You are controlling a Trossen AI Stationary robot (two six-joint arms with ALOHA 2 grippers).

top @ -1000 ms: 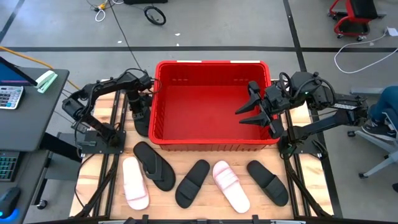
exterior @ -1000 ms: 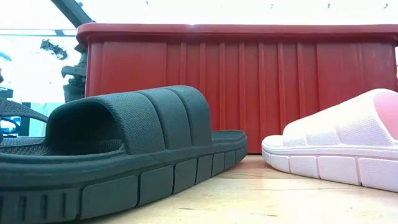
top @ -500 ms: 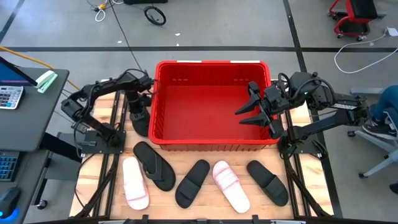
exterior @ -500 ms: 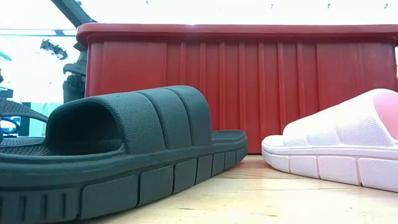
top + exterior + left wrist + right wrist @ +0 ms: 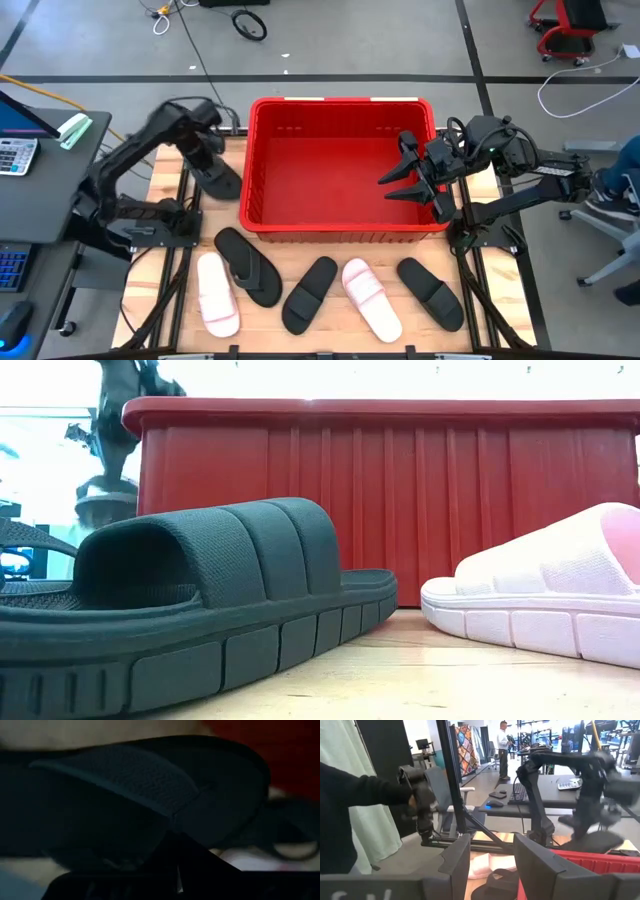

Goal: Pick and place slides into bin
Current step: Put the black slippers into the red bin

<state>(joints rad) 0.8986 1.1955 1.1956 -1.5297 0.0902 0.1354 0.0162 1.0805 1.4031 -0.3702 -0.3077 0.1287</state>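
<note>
My left gripper (image 5: 203,155) is shut on a black thong flip-flop (image 5: 222,182) in the air beside the left wall of the red bin (image 5: 330,102). The flip-flop also shows in the low view (image 5: 105,505) and beyond the bin's rim in the right wrist view (image 5: 600,840). My right gripper (image 5: 385,189) is open and empty over the bin's right half. On the table in front of the bin lie the other flip-flop (image 5: 248,265), two black slides (image 5: 308,293) (image 5: 430,292) and two pink slides (image 5: 215,295) (image 5: 372,298). My left gripper comes at the flip-flop from above, near its strap. The wrist view shows the textured strap (image 5: 135,775) close in front of the fingers, but it is too dark to tell which part they close on. The flip-flop hangs below the gripper, clear of the table.
In the low view a black slide (image 5: 200,600) and a pink slide (image 5: 550,600) lie close in front of the bin's near wall (image 5: 400,490). A desk with a calculator (image 5: 15,155) stands left of the table. A person's sleeve (image 5: 350,805) shows in the right wrist view.
My left gripper has gone up and toward the table's far-left corner, away from the bin's left wall. It has lifted the black flip-flop off the table, and the flip-flop now hangs clear below it.
</note>
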